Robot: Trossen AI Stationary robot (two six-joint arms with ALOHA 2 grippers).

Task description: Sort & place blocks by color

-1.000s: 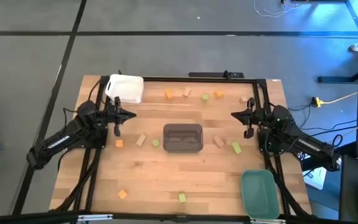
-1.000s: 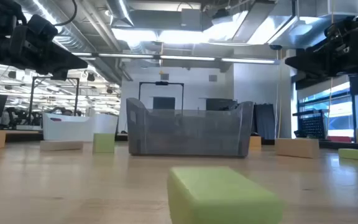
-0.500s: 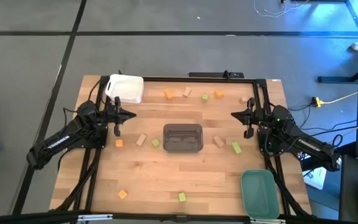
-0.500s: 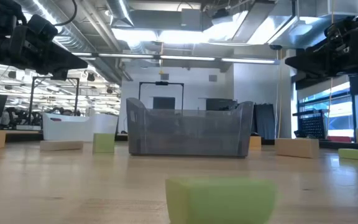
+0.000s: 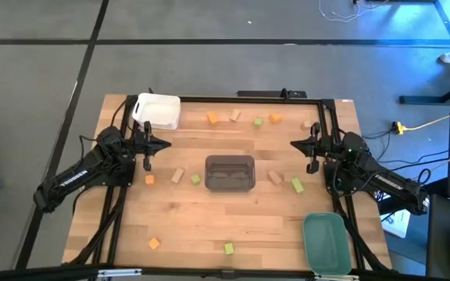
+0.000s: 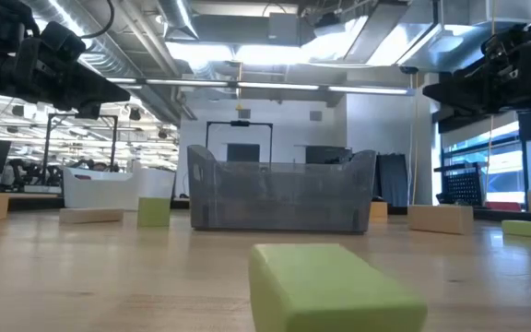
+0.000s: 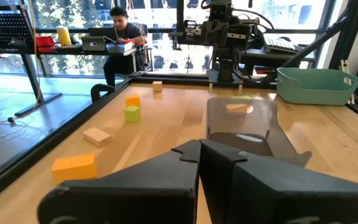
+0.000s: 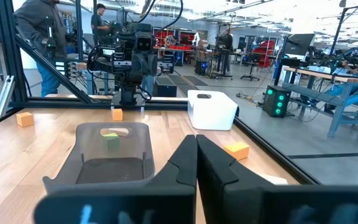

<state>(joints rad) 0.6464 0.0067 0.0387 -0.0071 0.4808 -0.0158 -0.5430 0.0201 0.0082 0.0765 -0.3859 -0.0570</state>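
High view shows nothing moved lately: left gripper (image 5: 148, 165) and right gripper (image 5: 312, 167) hover, jaws together, empty; blocks (image 5: 192, 179) lie scattered between them on the worktop (image 5: 209, 226), unsorted.

Bright even overhead light, soft shadows, blurred near green block (image 6: 335, 286)

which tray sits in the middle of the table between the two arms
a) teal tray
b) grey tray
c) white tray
b: in the high view the grey tray lies mid-table between the arms, while the white tray sits at a far corner on the left arm's side and the teal tray at the opposite near corner.
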